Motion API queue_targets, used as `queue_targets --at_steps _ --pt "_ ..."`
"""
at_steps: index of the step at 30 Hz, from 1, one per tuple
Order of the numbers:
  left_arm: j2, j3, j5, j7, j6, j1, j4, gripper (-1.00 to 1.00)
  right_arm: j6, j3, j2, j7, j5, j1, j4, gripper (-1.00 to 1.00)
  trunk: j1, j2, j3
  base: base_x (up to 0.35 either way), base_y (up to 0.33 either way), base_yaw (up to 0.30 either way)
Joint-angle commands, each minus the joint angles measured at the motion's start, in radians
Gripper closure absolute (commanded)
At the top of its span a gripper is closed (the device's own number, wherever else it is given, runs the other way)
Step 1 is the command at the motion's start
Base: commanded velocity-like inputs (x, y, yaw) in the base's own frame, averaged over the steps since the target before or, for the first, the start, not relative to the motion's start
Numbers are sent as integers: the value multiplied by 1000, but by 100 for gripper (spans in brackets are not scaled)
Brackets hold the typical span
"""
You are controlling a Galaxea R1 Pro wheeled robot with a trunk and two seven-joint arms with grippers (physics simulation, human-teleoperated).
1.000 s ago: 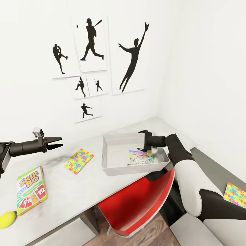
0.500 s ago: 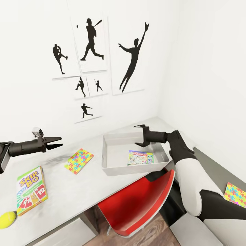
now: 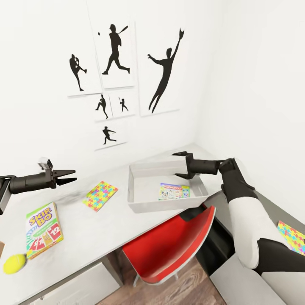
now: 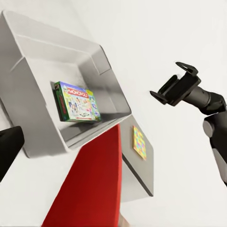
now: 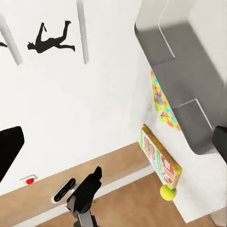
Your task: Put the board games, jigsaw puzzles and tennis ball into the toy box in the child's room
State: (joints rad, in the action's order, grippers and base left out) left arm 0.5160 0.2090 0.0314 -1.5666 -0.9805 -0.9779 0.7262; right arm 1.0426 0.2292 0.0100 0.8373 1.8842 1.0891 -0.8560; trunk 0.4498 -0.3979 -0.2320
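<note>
The light grey toy box (image 3: 157,207) stands on the pale table (image 3: 89,237). A multicoloured board game (image 3: 173,191) lies flat inside it, also seen in the left wrist view (image 4: 77,101). My right gripper (image 3: 177,165) hovers open and empty above the box's far right corner. Left of the box lies a jigsaw puzzle (image 3: 100,195). Further left are the green SKIP BO board game (image 3: 43,229) and the tennis ball (image 3: 15,263) at the table's near edge. My left gripper (image 3: 75,176) hangs open and empty above the table, left of the puzzle.
A red chair (image 3: 169,245) is tucked under the table in front of the toy box. Another jigsaw puzzle (image 3: 293,237) lies on the lower dark grey unit at the right. Baseball silhouette prints (image 3: 114,51) hang on the white wall behind.
My right gripper has risen out of the toy box and drawn back toward its far right corner, leaving the board game inside. The head view has shifted slightly. The left arm stays put.
</note>
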Motion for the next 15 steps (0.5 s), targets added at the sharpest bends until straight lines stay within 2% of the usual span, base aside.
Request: queue_targets --at_steps 1,5,7,12,15 --pt "1 -1 -1 -4 -11 -1 8 -100 5 -1 -9 8 8 -15 -38 -100 0 -2 -2 -195 50 0" --pt "1 -1 0 -4 -10 -1 29 -100 5 -9 -21 -3 12 -78 -124 -100 0 -2 -2 -125 30 0" --pt "1 -1 0 -4 -10 -1 40 -100 5 -12 -27 -35 18 -135 -203 -100 0 -2 -2 -50 12 0" --pt "2 1 1 -4 -10 -1 48 -100 5 -14 -40 -160 26 -218 -326 -100 0 -2 -2 -24 6 0" --pt "3 1 1 -4 -9 -1 50 -100 5 -19 -63 -245 28 -254 -373 -100 0 -2 -2 -9 2 0"
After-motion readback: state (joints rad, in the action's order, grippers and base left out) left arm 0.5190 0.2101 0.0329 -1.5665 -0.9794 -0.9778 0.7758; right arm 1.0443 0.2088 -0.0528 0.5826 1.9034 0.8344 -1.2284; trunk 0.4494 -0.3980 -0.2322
